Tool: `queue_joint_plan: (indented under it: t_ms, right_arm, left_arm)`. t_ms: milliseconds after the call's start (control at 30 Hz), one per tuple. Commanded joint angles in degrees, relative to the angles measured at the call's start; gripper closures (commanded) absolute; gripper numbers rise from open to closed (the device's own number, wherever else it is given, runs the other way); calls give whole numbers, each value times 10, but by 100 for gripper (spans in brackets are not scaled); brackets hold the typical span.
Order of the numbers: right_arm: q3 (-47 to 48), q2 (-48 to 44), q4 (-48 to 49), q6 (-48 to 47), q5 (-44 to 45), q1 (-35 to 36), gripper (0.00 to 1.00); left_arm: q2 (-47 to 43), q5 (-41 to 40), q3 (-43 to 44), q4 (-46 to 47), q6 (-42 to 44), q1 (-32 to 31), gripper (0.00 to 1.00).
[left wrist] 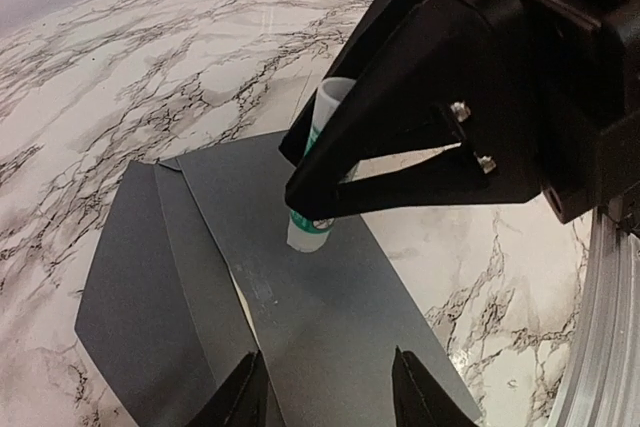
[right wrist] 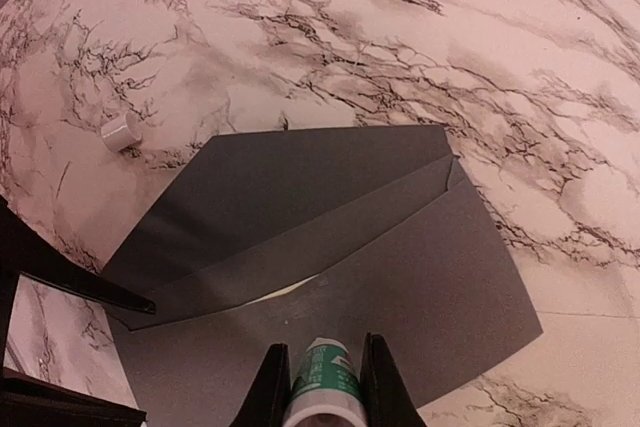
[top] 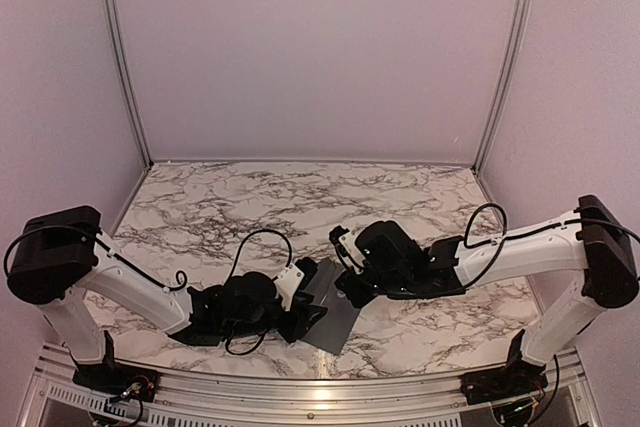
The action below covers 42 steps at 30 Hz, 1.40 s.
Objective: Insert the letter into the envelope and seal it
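While the envelope (right wrist: 430, 287) lies flat on the marble desk (right wrist: 400, 37) near its front edge, its flap (right wrist: 270, 187) is folded open and spread on the desk beside it. Only a thin cream sliver of the letter (right wrist: 285, 293) shows at the envelope's mouth, just under the flap's fold line; the rest is tucked inside the grey paper. The right jaws are clenched on a small white-and-green tube (right wrist: 322, 377), held roughly upright over the envelope. In the left wrist view its lower end hangs above the grey face close to the mouth. The left jaws stand apart, released, low over one edge of the envelope, with nothing between them but the grey paper lying below. A small white cap (right wrist: 120, 130) lies on the desk beyond the flap, near it but not touching. From above, both arms reach inward and their heads sit close together over the envelope.
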Motion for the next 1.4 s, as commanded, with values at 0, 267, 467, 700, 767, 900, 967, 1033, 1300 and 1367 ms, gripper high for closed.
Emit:
queue_joint_plan:
  t_ms: [0, 267, 467, 700, 767, 900, 967, 1033, 1300, 1367]
  right_arm:
    - [-4, 14, 63, 10, -45, -2, 100]
    - [-3, 56, 101, 14, -69, -2, 100]
    - [-3, 76, 107, 17, -72, -3, 100]
    - [1, 91, 112, 16, -69, -2, 100]
    - [2, 94, 111, 17, -61, -2, 100]
    - [2, 99, 120, 15, -47, -2, 100]
    - [6, 106, 121, 14, -35, -3, 100]
    - [10, 114, 120, 14, -27, -3, 100]
    - [23, 128, 111, 12, 26, -6, 100]
    - [29, 134, 106, 10, 41, -8, 100]
  left_arm:
    - [-11, 28, -9, -23, 1, -10, 60]
    - [58, -8, 14, -21, -26, -21, 82]
    - [73, -38, 11, -20, -31, -22, 88]
    - [95, -41, 11, -19, -39, -22, 91]
    - [98, -41, 10, -18, -40, -22, 91]
    - [105, -41, 11, -16, -41, -23, 92]
    - [107, -41, 11, -16, -42, -23, 92]
    - [108, -41, 10, -15, -42, -23, 93]
    - [112, -41, 8, -14, -44, -25, 94]
    - [114, -42, 8, -14, -45, -26, 95]
